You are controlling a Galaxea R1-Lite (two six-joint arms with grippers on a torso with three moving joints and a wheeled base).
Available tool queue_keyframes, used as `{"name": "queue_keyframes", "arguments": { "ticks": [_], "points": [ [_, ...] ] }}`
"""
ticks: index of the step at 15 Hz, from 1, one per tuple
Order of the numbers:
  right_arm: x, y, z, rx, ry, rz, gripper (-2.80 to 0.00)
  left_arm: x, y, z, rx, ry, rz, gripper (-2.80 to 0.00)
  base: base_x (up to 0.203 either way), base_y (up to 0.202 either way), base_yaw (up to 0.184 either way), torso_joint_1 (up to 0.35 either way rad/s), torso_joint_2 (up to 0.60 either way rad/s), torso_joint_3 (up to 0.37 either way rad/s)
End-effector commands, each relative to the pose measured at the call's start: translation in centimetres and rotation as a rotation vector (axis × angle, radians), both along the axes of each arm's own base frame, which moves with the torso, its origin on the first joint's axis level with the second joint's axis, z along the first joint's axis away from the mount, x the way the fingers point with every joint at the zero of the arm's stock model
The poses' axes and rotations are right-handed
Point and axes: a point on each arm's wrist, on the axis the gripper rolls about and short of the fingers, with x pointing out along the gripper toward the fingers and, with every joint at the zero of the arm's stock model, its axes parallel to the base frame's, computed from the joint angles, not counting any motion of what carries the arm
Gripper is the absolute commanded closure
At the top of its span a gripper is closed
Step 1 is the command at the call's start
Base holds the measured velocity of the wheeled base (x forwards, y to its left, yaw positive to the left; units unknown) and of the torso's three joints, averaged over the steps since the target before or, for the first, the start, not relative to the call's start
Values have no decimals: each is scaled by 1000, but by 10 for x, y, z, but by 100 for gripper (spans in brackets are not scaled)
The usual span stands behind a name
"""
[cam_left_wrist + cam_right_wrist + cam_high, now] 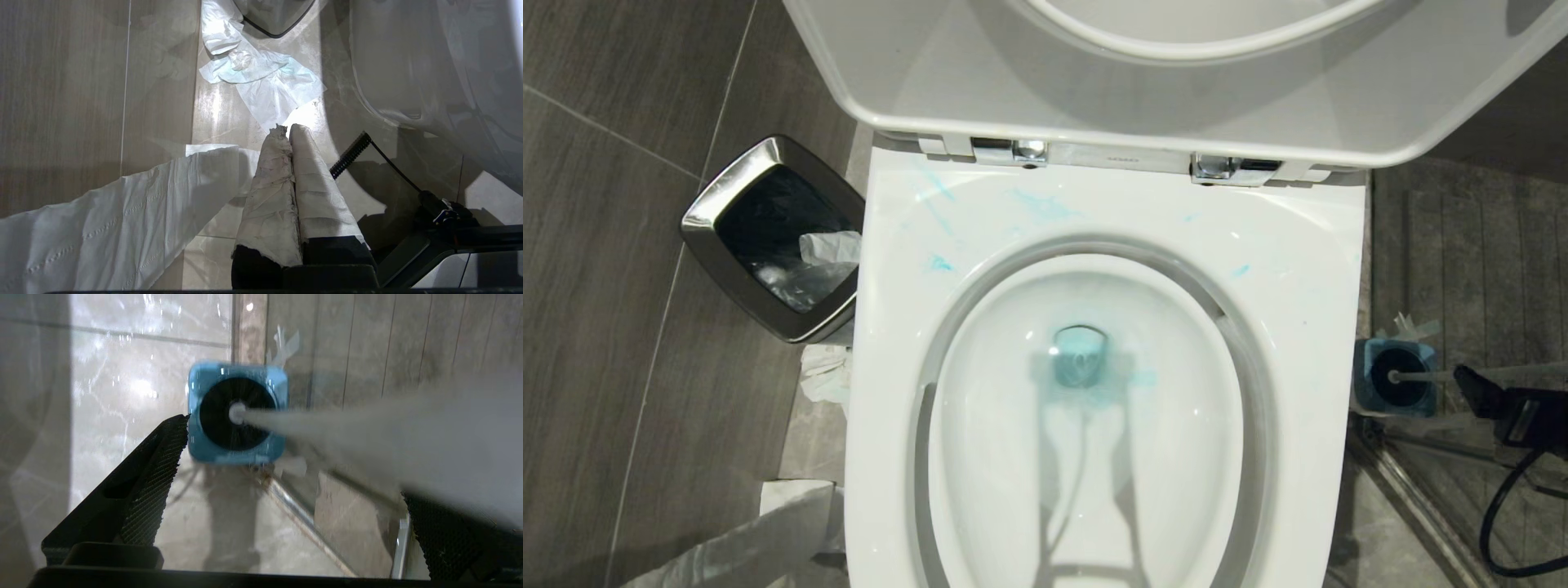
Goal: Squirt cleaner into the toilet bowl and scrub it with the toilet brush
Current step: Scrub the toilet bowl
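Toilet bowl (1290,269) is open, lid up against the tank. Cleaner (1080,359) sits as teal-tinted water at the drain in the bowl's bottom, plus thin blue streaks and smears on the white rim near the back hinges and on both side edges.

Toilet brush (1401,377) is docked: black bristle head down in the squat blue square holder (1368,363), on the floor beside the toilet's right side, at the foot of the grey ribbed wall. The pale handle leans out toward the right gripper (1490,402).

Right gripper sits low beside the toilet, next to the holder, claw released and spread wide. In the right wrist view the handle (367,428) passes between the black textured fingers (155,477); it runs close to the far finger, contact there can't be confirmed. The finger nearest the holder sits apart from the handle, its tip beside the holder's corner.

Left gripper (286,130) is parked low by the toilet's left side, clenched shut, both fingers wrapped in white paper and pressed together, nothing between them. A strip of toilet paper (122,220) trails across the floor tiles beside it, crumpled tissues (261,77) further on.

Chrome-rimmed black trash bin (776,237) stands on the floor at the toilet's left rear corner, a tissue inside.
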Motion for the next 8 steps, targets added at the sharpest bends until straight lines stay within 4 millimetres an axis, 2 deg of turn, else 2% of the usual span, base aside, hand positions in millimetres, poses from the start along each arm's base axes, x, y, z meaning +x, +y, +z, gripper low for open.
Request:
{"name": "queue_keyframes", "arguments": {
  "ticks": [1,8],
  "points": [
    [8,-2,2,-3,-7,-1,-280,0,0,0,0,3,0,0,0,0,0,0,0,0],
    [28,-7,9,-20,-66,-5,-280,0,0,0,0,3,0,0,0,0,0,0,0,0]
  ]
}}
